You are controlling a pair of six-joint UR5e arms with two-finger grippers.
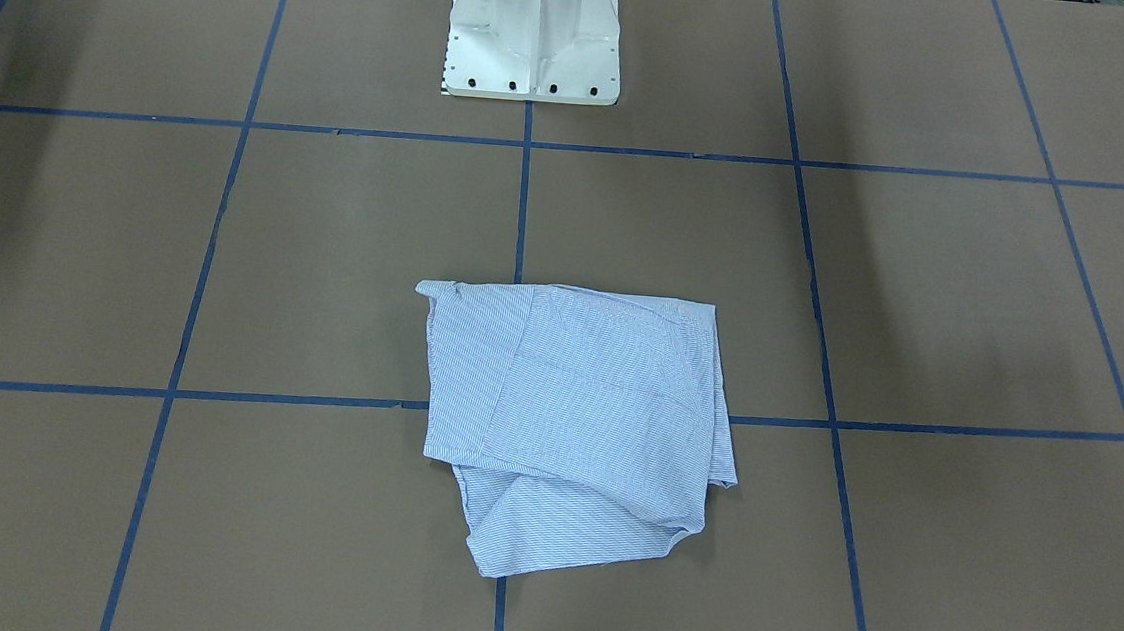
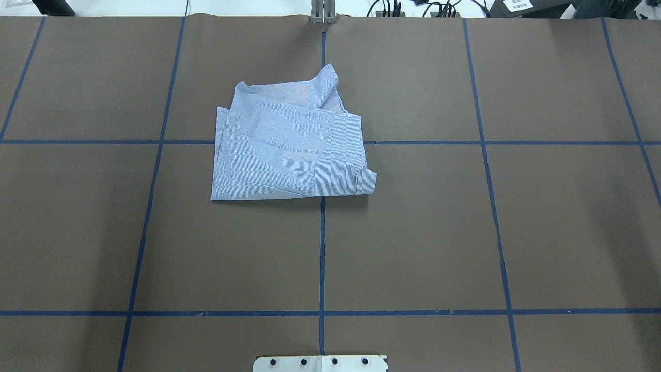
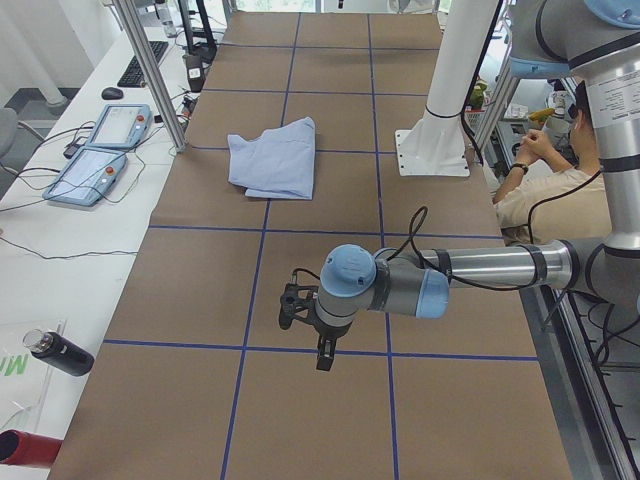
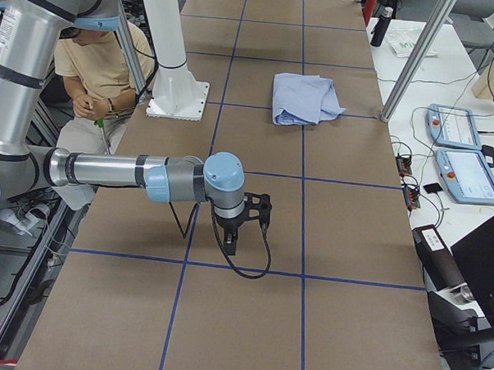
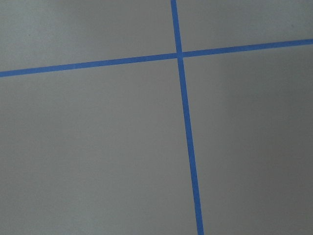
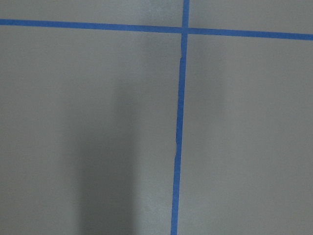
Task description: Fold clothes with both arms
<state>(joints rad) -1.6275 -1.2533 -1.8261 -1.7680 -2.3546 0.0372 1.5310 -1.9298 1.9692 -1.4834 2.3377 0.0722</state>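
Shirt [image 1: 575, 407]: light blue with fine white stripes. Surface [image 1: 924, 304]: plain brown throughout, divided into a grid of large squares by blue tape [image 1: 523, 202]. Pedestal [image 1: 533, 42]: white. Left arm [image 3: 480, 268] and right arm [image 4: 108, 169]: silver-grey, with light blue joint caps [image 3: 348, 270]. Person [image 4: 96, 64] beside the surface: tan top.

Your table [image 2: 439, 232] is covered in brown paper, marked into squares by blue tape lines [image 2: 321, 258]. On it you have the folded striped shirt [image 2: 289, 150], lying flat over a tape crossing, and well apart from it the white pedestal base [image 1: 533, 42] on the centre line
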